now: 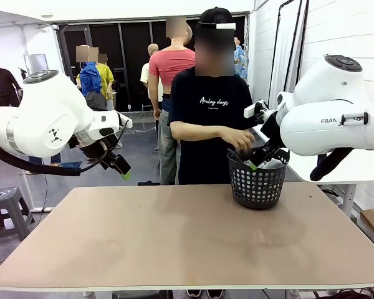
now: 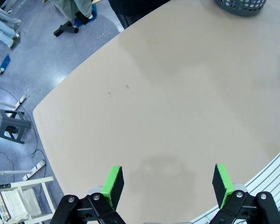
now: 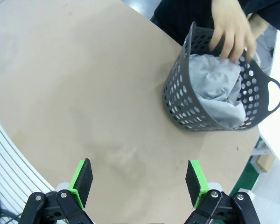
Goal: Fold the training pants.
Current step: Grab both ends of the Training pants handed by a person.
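the fold has not begun. the training pants [image 3: 219,91] lie bunched in a pale grey heap inside the black mesh basket [image 3: 177,95], which stands at the upper right of the right wrist view and right of centre on the table [image 2: 177,102] in the front view. the person's hand [image 3: 231,32] reaches over the basket's far rim with its fingers curled down onto the cloth; whether they pinch it or merely touch it i cannot tell. the left gripper [image 2: 168,184] hangs over bare tabletop, jaws wide apart with nothing between them, and the right gripper [image 3: 137,179] hangs near the basket, likewise spread and empty. the step in hand looks like getting the garment out of the basket. next, i judge, the pants must come onto the open board and be spread flat — waistband and legs untangled before either gripper takes an edge to fold.
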`<state>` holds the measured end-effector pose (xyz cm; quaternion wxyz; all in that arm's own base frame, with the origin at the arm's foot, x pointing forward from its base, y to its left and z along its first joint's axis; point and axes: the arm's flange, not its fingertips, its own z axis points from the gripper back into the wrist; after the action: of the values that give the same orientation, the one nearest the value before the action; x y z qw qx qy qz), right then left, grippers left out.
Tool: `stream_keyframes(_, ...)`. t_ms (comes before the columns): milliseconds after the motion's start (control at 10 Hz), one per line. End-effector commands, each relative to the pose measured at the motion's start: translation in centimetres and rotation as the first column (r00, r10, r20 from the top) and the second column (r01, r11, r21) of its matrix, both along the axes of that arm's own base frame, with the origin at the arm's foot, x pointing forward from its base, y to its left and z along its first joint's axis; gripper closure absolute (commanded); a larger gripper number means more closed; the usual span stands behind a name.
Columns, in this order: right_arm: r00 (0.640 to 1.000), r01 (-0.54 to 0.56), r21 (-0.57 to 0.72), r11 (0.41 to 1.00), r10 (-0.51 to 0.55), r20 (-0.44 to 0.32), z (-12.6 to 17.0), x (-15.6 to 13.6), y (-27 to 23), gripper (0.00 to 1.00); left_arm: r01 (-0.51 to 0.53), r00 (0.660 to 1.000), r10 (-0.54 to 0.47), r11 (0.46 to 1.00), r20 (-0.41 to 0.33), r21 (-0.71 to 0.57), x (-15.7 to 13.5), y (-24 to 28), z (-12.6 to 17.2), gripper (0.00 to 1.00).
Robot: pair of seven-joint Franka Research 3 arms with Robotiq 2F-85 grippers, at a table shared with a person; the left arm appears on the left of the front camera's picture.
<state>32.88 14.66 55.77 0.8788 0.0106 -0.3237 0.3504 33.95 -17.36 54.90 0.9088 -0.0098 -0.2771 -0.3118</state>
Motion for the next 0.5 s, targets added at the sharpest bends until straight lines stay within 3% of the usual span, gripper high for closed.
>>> stream_keyframes(0, 1.0, -0.007, 0.005, 1.0, 0.007, -0.004, -0.1, 0.01, -0.04, 0.0, 0.01, 1.0, -0.01, 1.0, -0.002, 0.0, 0.05, -0.01, -0.08, 0.0)
stream_keyframes(400, 1.0, -0.007, 0.005, 1.0, 0.007, -0.004, -0.1, 0.01, -0.04, 0.0, 0.01, 1.0, -0.01, 1.0, -0.002, 0.0, 0.05, -0.01, -0.08, 0.0)
